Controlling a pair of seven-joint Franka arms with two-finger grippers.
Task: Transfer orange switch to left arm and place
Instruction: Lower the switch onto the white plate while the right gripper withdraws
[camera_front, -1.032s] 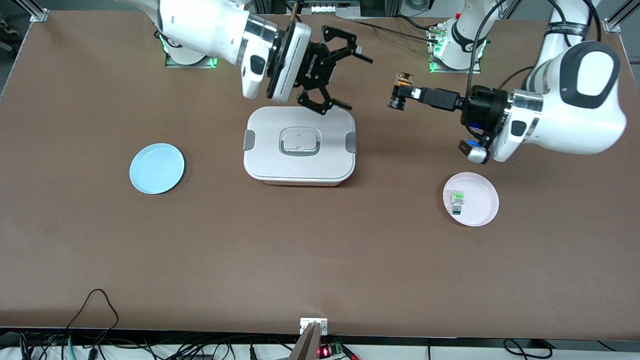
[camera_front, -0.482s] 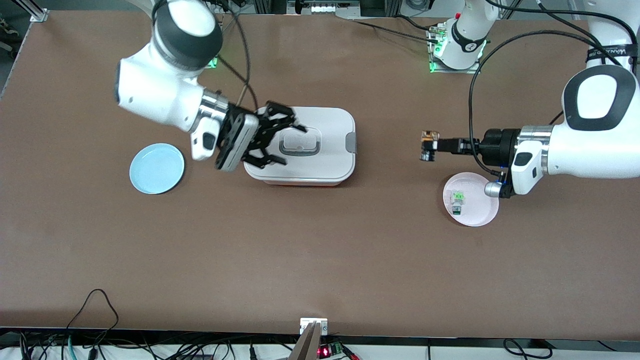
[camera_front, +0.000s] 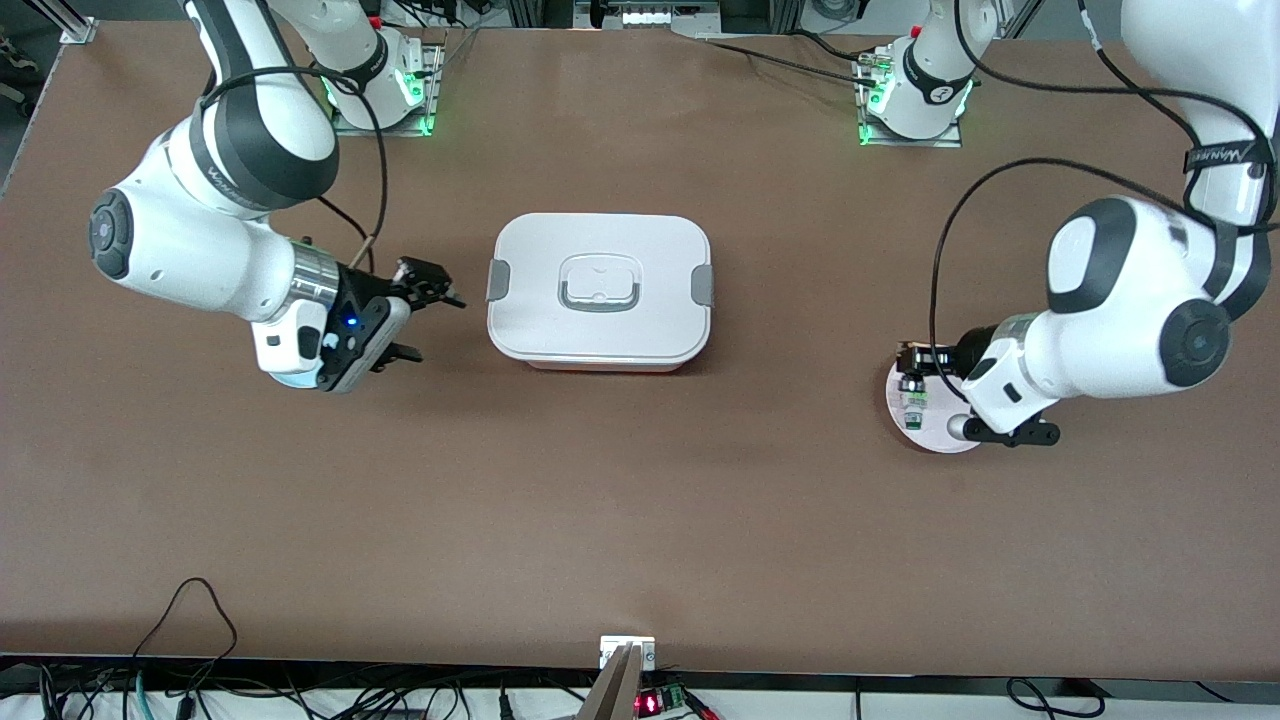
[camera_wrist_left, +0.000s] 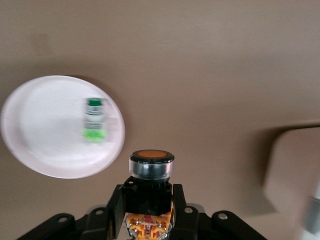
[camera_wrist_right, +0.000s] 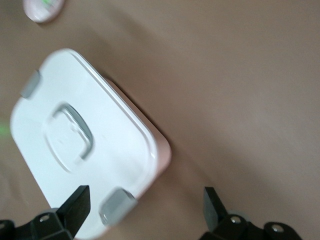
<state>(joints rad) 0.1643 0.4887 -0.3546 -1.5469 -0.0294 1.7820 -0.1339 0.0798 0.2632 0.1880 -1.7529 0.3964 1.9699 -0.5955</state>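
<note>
The orange switch (camera_wrist_left: 151, 186), with a black body, an orange cap and an orange base, is gripped in my left gripper (camera_wrist_left: 150, 205). In the front view the left gripper (camera_front: 912, 358) holds the switch (camera_front: 909, 378) well above the rim of the pale pink plate (camera_front: 935, 435). My right gripper (camera_front: 418, 312) is open and empty, raised beside the white box (camera_front: 600, 290) on the side toward the right arm's end. In the right wrist view the open gripper (camera_wrist_right: 145, 212) faces the box (camera_wrist_right: 85, 135) and one grey latch (camera_wrist_right: 117, 205).
A green-and-white component (camera_front: 913, 405) lies on the pink plate, also shown in the left wrist view (camera_wrist_left: 94, 121) on the plate (camera_wrist_left: 40, 125). The blue plate is hidden under the right arm's wrist. Cables hang at the table's front edge.
Both arms have drawn apart from over the box. The right gripper dropped beside the box, over the blue plate. The left gripper carried the switch down toward the pink plate.
</note>
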